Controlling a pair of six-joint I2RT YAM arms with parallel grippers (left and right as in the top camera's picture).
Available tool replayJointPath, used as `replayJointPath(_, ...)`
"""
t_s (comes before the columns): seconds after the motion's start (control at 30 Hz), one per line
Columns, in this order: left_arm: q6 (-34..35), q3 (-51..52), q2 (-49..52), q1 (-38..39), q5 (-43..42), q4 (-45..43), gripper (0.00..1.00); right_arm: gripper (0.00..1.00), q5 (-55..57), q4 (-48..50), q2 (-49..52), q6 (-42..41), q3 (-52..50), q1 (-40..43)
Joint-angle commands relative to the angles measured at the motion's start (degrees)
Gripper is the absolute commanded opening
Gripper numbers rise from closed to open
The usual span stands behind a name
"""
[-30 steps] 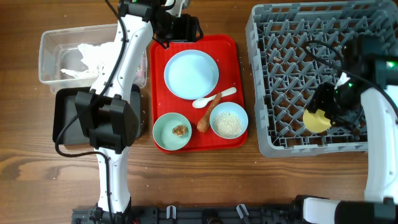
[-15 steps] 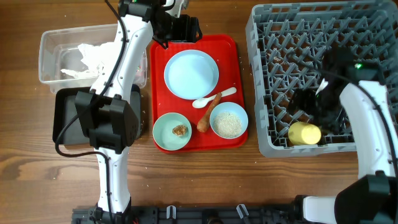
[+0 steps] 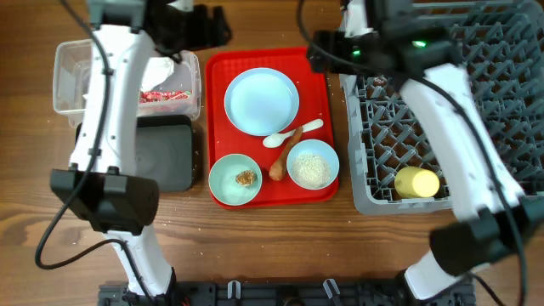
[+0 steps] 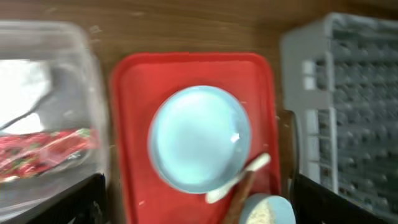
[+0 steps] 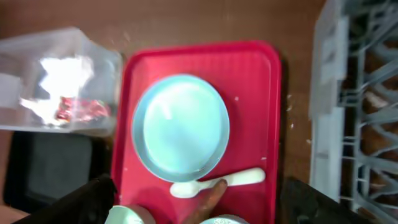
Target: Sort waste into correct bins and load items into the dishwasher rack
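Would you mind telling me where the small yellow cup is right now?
In the overhead view, the yellow cup sits inside the grey dishwasher rack, at its near corner beside the red tray.

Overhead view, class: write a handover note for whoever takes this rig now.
Left gripper and right gripper: open, empty.
Done: small yellow cup lies in the grey plastic rack; crumpled white napkin and red wrapper in the clear tub.
To do, all on the flat red tray: pale blue round plate, white plastic spoon, two bowls to rack; carrot-like stick, brown scrap, rice to bin.
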State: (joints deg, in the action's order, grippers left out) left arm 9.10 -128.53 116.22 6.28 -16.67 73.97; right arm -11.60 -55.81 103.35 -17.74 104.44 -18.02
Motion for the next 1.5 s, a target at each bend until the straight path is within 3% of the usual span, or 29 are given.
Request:
replayJointPath(0.0, 1.64, 0.02, -1.99, -1.97, 2.29, 3.78, 0.94, 0.88, -0.50, 1.29, 3.63, -0.26, 0.17, -1.57)
replayJointPath(0.1, 1.66, 0.02, -1.99, -1.97, 5.33, 6.71, 0.94, 0.80, -0.02, 5.11, 9.27, -0.17, 0.17, -3.08)
replayJointPath(0.23, 1.66, 0.02, -1.99, -1.97, 6.95, 6.29, 1.00, 0.54, 0.11, 8.41, 18.56, 1.05, 0.17, -3.39)
replayJointPath(0.43, 1.68, 0.02, -1.97, -1.95, 6.93, 6.25, 1.00, 0.52, 0.48, 9.27, 25.44, 2.71, 0.07, -3.67)
replayJointPath(0.7, 1.70, 0.02, -1.90, -1.95, 6.93, 6.21, 1.00, 0.40, 2.08, 11.74, 32.76, 4.15, 0.07, -3.74)
replayJointPath(0.8, 1.70, 0.02, -1.90, -1.95, 6.95, 6.21, 1.00, 0.06, 2.08, 12.39, 32.79, 4.07, 0.11, -3.76)
replayJointPath(0.93, 1.68, 0.02, -1.90, -1.97, 6.95, 6.03, 1.00, 0.04, 2.10, 12.00, 29.16, 2.60, 0.48, -2.84)
replayJointPath(1.13, 1.66, 0.02, -1.90, -1.97, 6.95, 6.01, 1.00, 0.04, 8.26, 7.10, 10.95, 2.78, 4.52, 4.68)
replayJointPath(1.23, 1.66, 0.02, -1.90, -1.97, 6.95, 5.99, 1.00, 0.04, 21.42, 3.63, -1.05, 4.63, 4.52, 9.42)
replayJointPath(1.37, 1.66, 0.02, -1.90, -1.97, 7.17, 4.68, 1.00, 0.04, 58.75, 1.11, -8.11, 19.26, 4.46, 12.85)
replayJointPath(1.4, 1.66, 0.02, -1.88, -1.97, 7.17, 3.67, 1.00, 0.04, 60.02, 1.16, -7.65, 26.01, 3.89, 14.71)
replayJointPath(1.47, 1.66, 0.02, -1.88, -1.95, 7.17, 1.99, 1.00, 0.04, 60.06, 1.03, -7.08, 29.05, 2.64, 17.38)
